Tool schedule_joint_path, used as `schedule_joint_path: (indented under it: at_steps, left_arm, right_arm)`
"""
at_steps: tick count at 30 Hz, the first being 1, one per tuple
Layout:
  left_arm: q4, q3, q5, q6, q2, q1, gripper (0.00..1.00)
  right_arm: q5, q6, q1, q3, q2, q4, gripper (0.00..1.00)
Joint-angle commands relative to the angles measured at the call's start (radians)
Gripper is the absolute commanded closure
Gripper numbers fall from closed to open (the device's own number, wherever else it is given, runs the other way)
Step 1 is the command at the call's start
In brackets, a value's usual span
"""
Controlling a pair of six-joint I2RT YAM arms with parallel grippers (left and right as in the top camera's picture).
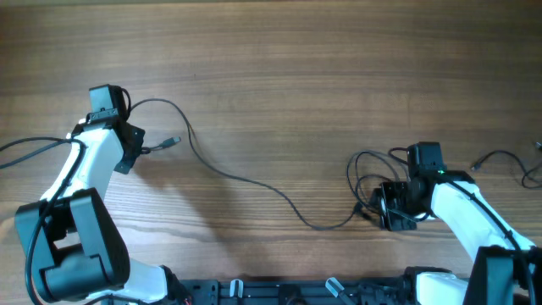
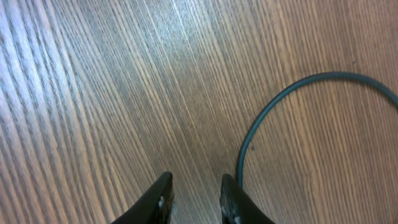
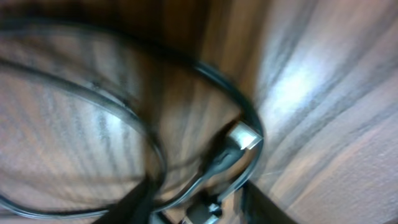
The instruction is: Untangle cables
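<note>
Wood-grain table (image 1: 296, 68); thin dark cable (image 2: 336, 74) curving; metal plug (image 3: 244, 138).

A robotics lab or test bench. A plain wood-grain surface (image 1: 296, 68) fills the overhead view. The white-and-black left arm (image 1: 85, 169) and right arm (image 1: 461, 203) are mounted on a black frame at its near edge. Thin dark cables (image 1: 246, 180) lie loose on it.

A thin dark cable (image 1: 222, 173) snakes from a left-side arc to loose tangled loops at right
</note>
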Motion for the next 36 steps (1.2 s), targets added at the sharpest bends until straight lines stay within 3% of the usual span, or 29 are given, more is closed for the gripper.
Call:
schedule_joint_path:
  at_steps: [1, 4, 10, 15, 18, 23, 30, 36]
  left_arm:
    - [-0.006, 0.001, -0.02, -0.012, -0.005, 0.003, 0.72]
    - [-0.015, 0.001, -0.02, -0.005, -0.005, 0.003, 0.71]
    - [-0.03, 0.001, -0.15, 0.002, -0.005, 0.024, 0.72]
    - [-0.048, 0.001, -0.172, 0.002, -0.005, 0.142, 0.79]
    - [-0.065, 0.001, -0.117, 0.002, -0.005, 0.231, 0.84]
    - [-0.068, 0.001, 0.096, 0.003, -0.005, 0.308, 0.92]
    - [-0.067, 0.001, 0.206, 0.002, -0.005, 0.244, 0.91]
    - [-0.06, 0.001, 0.205, 0.002, -0.005, 0.117, 0.89]
  right_arm:
    - [0.248, -0.061, 0.011, -0.084, 0.18, 0.198, 0.77]
    - [0.264, -0.066, 0.011, -0.081, 0.219, 0.26, 0.96]
    - [0.336, -0.301, 0.0, -0.006, 0.222, 0.402, 0.96]
    - [0.422, -0.663, -0.035, 0.174, 0.222, 0.375, 0.96]
    - [0.448, -0.844, -0.052, 0.3, 0.222, 0.325, 0.95]
    - [0.456, -1.138, -0.065, 0.535, 0.222, 0.267, 0.96]
    - [0.454, -1.286, -0.074, 0.776, 0.224, 0.289, 0.95]
    - [0.457, -1.291, -0.152, 0.798, 0.23, 0.436, 0.96]
